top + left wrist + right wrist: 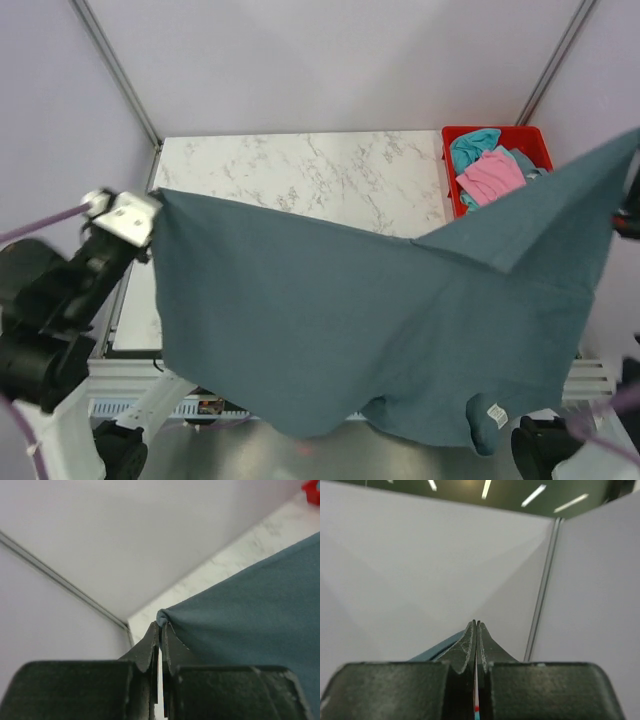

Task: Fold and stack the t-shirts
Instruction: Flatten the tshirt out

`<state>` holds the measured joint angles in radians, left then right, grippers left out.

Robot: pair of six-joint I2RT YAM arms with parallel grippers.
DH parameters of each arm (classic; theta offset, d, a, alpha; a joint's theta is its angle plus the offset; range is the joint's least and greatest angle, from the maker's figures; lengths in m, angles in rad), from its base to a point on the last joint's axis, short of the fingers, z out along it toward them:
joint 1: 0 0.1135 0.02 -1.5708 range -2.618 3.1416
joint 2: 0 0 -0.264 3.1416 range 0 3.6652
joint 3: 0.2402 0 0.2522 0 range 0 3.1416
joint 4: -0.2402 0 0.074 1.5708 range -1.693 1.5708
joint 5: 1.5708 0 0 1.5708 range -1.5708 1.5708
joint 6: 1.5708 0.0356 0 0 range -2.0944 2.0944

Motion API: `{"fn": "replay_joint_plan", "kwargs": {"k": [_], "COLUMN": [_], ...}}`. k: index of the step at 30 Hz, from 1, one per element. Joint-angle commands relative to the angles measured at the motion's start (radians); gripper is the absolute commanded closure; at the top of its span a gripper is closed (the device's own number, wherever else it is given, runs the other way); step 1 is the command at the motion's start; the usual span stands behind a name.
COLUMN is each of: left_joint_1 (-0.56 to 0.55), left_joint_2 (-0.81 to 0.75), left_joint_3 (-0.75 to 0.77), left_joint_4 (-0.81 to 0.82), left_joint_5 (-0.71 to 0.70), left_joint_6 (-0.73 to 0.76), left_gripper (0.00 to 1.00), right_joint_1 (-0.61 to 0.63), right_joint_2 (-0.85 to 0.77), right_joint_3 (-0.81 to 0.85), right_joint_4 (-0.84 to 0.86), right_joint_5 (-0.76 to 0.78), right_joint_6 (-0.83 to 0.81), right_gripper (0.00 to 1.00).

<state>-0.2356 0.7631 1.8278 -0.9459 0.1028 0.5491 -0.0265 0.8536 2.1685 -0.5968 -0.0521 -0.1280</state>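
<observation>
Blue shirt [350, 330] strung in the air between both claws, covering the near half of the table [300, 170]. Left claw [161, 625] at 9 o'clock, pressed together on one shirt corner. Right claw [476, 626] at 3 o'clock, fingers pressed together, blue cloth edge at their side; the opposite shirt corner runs up to it. Shirt sags toward 6 o'clock past the table edge, white tag [495, 413] at 5 o'clock. Red bin [520, 133] at 1 o'clock, pink shirt [492, 175] and teal shirt [472, 145] inside.
</observation>
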Motion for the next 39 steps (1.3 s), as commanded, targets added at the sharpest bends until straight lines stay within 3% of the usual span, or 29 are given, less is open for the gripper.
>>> {"fn": "replay_joint_plan", "kwargs": {"k": [1,8,11,14,16,17,18,24,28,39], "left_joint_1": [0.007,0.005,0.005,0.007,0.010,0.013,0.022,0.033,0.045,0.056], "left_joint_2": [0.059,0.217,0.373,0.510,0.672,0.724,0.770,1.071,1.179,1.320], "left_joint_3": [-0.188,-0.464,-0.588,-0.618,-0.586,-0.534,-0.503,-0.270,-0.148,-0.006], "left_joint_4": [-0.036,0.128,0.231,0.231,0.231,0.530,0.579,0.647,0.667,0.786], "left_joint_5": [0.023,0.052,0.029,0.029,0.029,-0.208,-0.234,-0.368,-0.437,-0.537], "left_joint_6": [-0.026,-0.081,-0.077,-0.077,-0.077,-0.136,-0.144,-0.158,-0.172,-0.057], "left_gripper": [0.98,0.98,0.98,0.98,0.98,0.98,0.98,0.98,0.98,0.98], "right_joint_1": [-0.001,0.000,0.022,0.059,0.068,0.072,0.077,0.088,0.106,0.151], "right_joint_2": [0.100,0.289,0.432,0.608,0.783,0.849,0.977,1.390,1.496,1.547], "right_joint_3": [-0.201,-0.608,-0.700,-0.740,-0.669,-0.624,-0.571,-0.098,0.071,0.152], "right_joint_4": [0.072,0.228,0.311,0.472,0.517,0.526,0.532,0.473,0.509,0.661], "right_joint_5": [-0.037,-0.166,-0.176,-0.176,-0.177,-0.172,-0.158,-0.065,-0.025,0.002], "right_joint_6": [0.016,0.070,0.036,0.005,0.007,0.013,0.033,0.067,0.025,0.030], "right_gripper": [1.00,1.00,1.00,1.00,1.00,1.00,1.00,1.00,1.00,1.00]}}
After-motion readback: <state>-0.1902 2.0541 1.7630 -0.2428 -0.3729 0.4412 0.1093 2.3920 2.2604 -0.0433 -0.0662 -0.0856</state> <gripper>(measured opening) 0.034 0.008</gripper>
